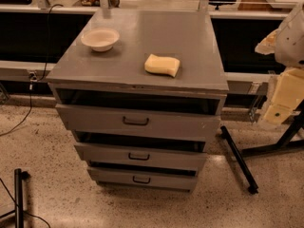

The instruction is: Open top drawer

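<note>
Slightly ajar beneath the cabinet top [190, 42], the stiff, probably heavy top drawer [85, 118] offered its central handle [136, 121] as the hold, while the gripper [281, 96], fully open, hung far right.

Top drawer [95, 118], tallest of 3 grey fronts, dark centre handle [136, 121], partly open, gripper [285, 98] at right edge, well apart.

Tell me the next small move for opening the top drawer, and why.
Probably swing the end effector left toward the handle of the top drawer. The end effector sits at the right edge of the view, beside the cabinet and away from the handle, and the drawer is only partly out, showing a dark gap above its front.
</note>
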Controlling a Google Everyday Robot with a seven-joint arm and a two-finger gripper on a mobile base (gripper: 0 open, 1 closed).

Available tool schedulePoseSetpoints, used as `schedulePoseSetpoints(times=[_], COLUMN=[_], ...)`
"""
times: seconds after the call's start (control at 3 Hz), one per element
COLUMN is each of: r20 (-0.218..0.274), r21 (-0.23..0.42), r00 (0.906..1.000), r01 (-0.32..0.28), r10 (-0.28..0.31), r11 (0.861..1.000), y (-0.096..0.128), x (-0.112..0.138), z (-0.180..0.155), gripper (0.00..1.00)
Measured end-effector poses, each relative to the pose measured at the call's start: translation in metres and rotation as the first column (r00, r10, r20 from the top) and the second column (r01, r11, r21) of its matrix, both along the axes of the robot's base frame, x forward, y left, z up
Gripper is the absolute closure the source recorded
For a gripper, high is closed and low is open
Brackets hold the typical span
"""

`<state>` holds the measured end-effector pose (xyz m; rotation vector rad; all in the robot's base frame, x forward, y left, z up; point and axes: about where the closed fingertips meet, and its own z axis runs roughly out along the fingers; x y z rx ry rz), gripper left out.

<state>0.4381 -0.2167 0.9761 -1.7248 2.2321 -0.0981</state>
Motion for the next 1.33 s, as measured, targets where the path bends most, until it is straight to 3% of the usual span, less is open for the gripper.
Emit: schedulePoseSetpoints(times=[0.33, 0.67, 1.0, 1.33], r20=[0.000, -0.051, -0.094, -0.040], r21=[0.000, -0.026, 0.006, 0.060], r00=[1.0000, 0.9980, 0.9842, 0.9648], r01=[0.000, -0.038, -0.151, -0.257], r10=[0.000, 0.036, 0.150, 0.260], r11=[1.000, 0.999, 0.989, 0.964], y=[0.000, 0.011, 0.032, 0.051], x=[0.000, 0.011, 0.025, 0.032], z=[0.000, -0.018, -0.064, -0.108], gripper=[0.00, 0.00, 0.00, 0.00])
